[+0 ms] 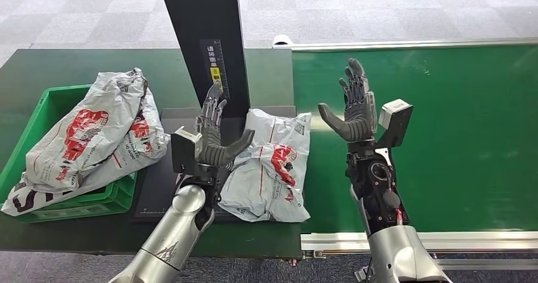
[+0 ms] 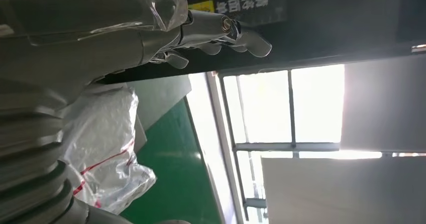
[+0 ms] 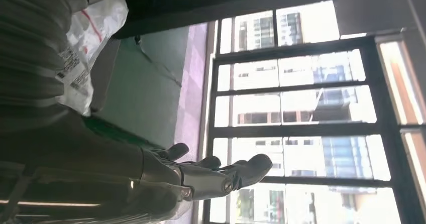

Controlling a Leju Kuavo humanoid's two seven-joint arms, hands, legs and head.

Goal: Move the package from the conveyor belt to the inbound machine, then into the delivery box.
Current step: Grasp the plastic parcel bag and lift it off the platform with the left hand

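Watching from my station: package [image 1: 269,165] lies on the dark machine plate [image 1: 162,188], touching the conveyor belt [image 1: 444,137] edge. Left hand [image 1: 212,137] and right hand [image 1: 355,108] raised beside it, fingers spread, holding nothing. Green box [image 1: 47,105] holds more bags [image 1: 89,137].

My head camera looks forward and down from high up over the counter [image 1: 76,64], with both arms coming in from below. Each wrist camera sits close behind its own hand, turned on its side, facing out past the fingers toward bright windows [image 3: 301,108]. All three views share the grey package [image 1: 269,165] lying beside the green belt [image 1: 457,137].
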